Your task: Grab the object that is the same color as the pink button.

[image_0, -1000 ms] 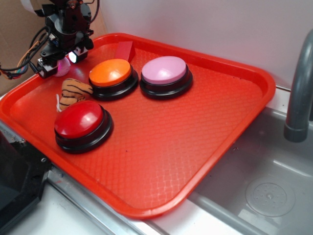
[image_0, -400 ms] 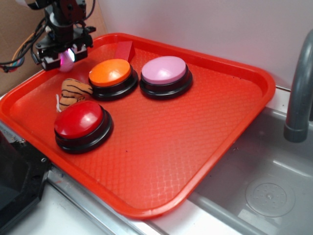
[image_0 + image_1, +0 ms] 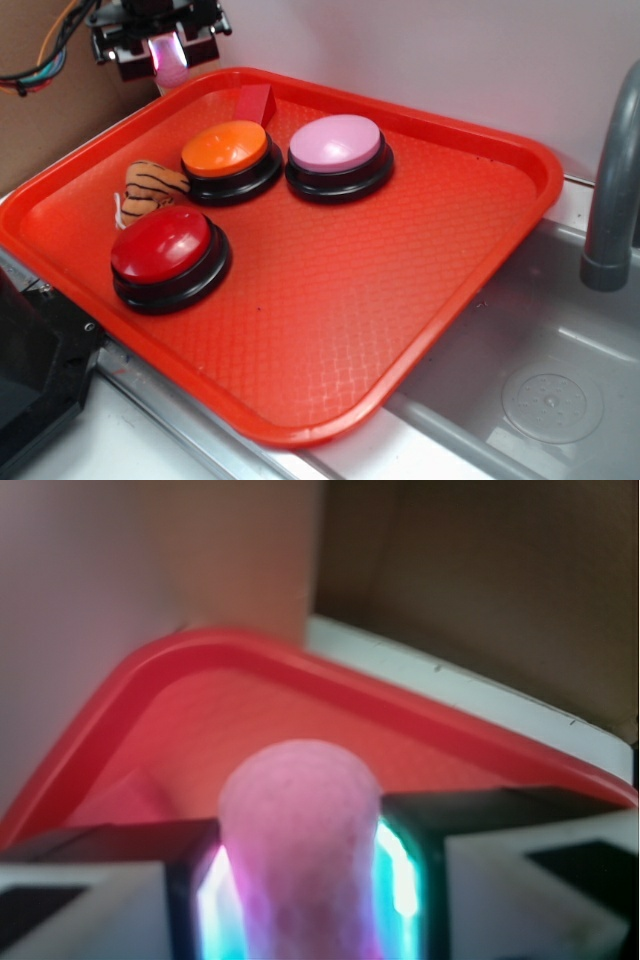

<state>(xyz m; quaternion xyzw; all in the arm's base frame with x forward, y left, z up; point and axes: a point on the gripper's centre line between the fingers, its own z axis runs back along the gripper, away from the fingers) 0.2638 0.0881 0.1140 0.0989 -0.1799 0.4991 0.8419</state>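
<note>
The claw [image 3: 168, 55] is squeezed tight around the small pink ball [image 3: 171, 62]. In the wrist view the pink ball [image 3: 298, 840] sits between the two black fingers [image 3: 190, 890], and it touches both of them. Bright lights glow on each side of the ball. The claw hangs in the air above the far left corner of the red tray [image 3: 480, 150], and the ball is up off the tray.

The wrist view is blurry, but it shows the curved corner of the red tray [image 3: 200, 650] below the ball.

On the tray, the orange button [image 3: 228, 152] is the closest button to that corner. The pink button [image 3: 338, 150] sits just beside the orange one, farther from the corner. The striped plush toy [image 3: 148, 188] lies next to the orange button, toward the near side of the tray. The red button [image 3: 166, 250] sits by the toy, nearer the front edge of the tray. A gray sink [image 3: 540, 390] lies past the right side of the tray.
</note>
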